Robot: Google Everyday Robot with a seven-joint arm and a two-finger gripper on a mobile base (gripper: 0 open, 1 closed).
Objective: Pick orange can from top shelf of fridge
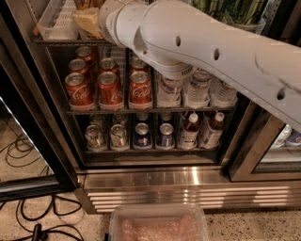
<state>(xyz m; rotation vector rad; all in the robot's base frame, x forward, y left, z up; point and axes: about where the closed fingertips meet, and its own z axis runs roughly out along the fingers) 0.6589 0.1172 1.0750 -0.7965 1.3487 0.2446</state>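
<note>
White Coca-Cola script shows on the front red cans (140,89); no other label can be read. The pincer is partly in view at the upper left.
</note>
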